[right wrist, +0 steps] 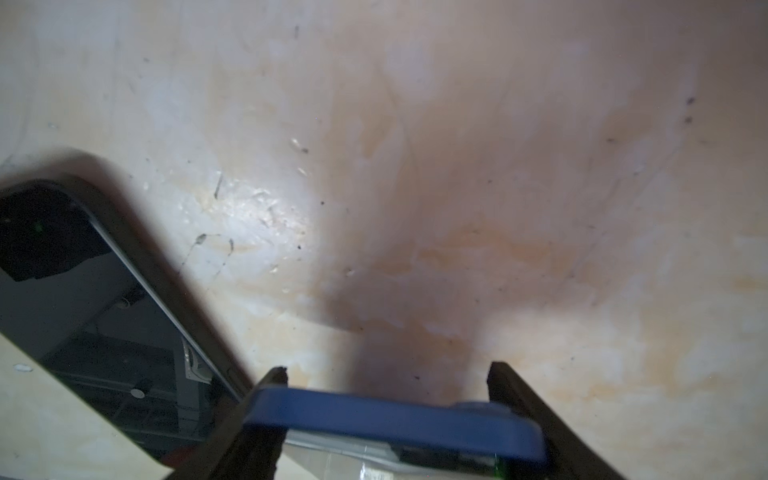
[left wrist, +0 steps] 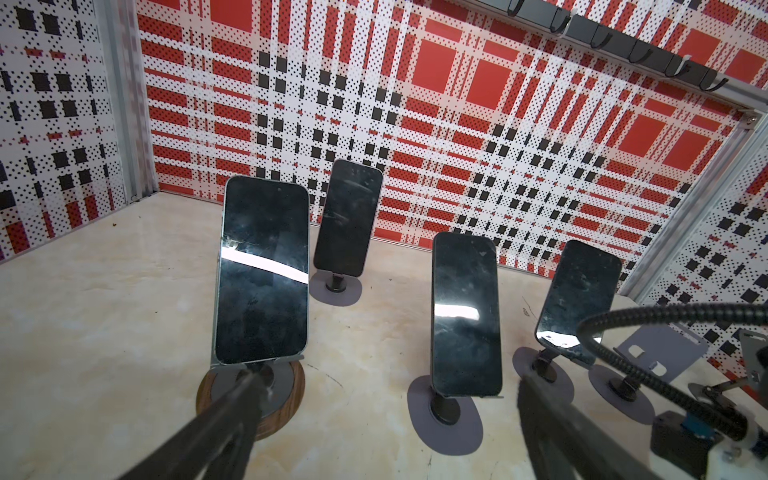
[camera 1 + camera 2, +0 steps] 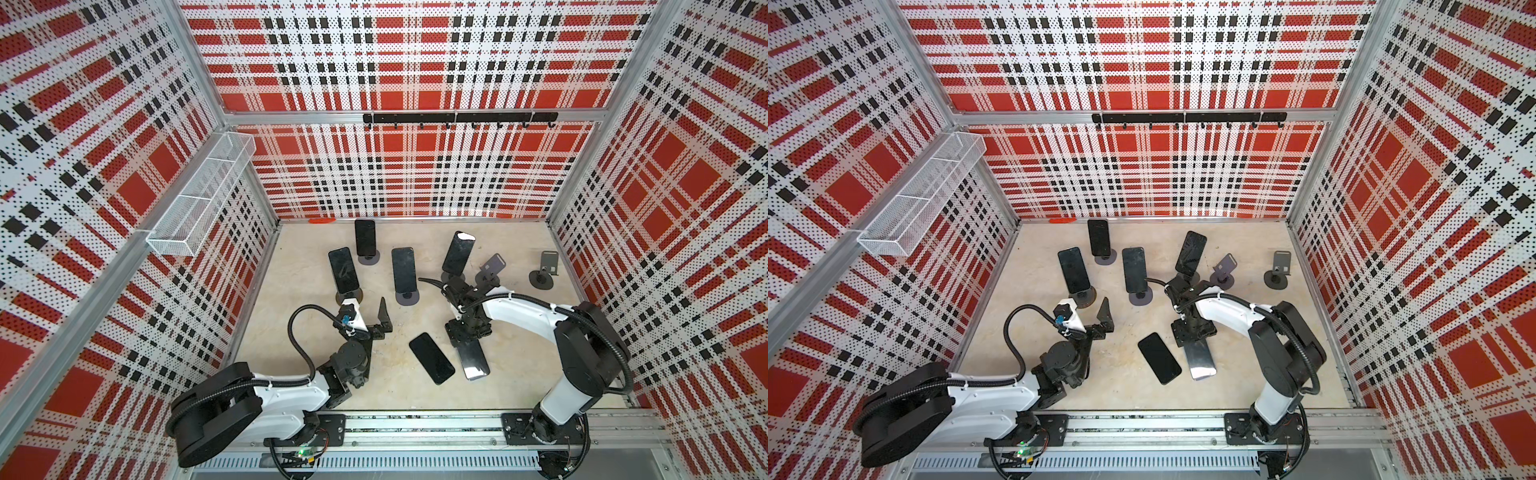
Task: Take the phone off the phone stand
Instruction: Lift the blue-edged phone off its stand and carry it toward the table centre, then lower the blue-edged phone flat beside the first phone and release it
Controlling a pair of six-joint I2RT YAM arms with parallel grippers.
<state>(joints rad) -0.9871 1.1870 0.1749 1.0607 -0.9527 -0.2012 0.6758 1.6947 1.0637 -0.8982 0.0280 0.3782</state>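
Observation:
My right gripper (image 3: 467, 332) (image 1: 388, 374) is shut on a phone (image 3: 473, 359) (image 1: 390, 415) with a blue edge, held low over the front middle of the table and clear of every phone stand. An empty phone stand (image 3: 490, 269) stands behind that arm. Several dark phones rest on stands further back, among them one (image 3: 343, 270) (image 2: 262, 270) on a wood-rimmed base (image 2: 286, 411) and one (image 3: 404, 270) (image 2: 465, 316) on a grey base. My left gripper (image 3: 372, 311) (image 2: 386, 380) is open and empty, just in front of those two.
Another phone (image 3: 431, 357) (image 1: 104, 311) lies flat on the table (image 3: 299, 266), right beside the held one. A second empty stand (image 3: 544, 272) is at the back right. Plaid walls close three sides; a wire basket (image 3: 199, 195) and a hook rail (image 3: 459, 118) hang above.

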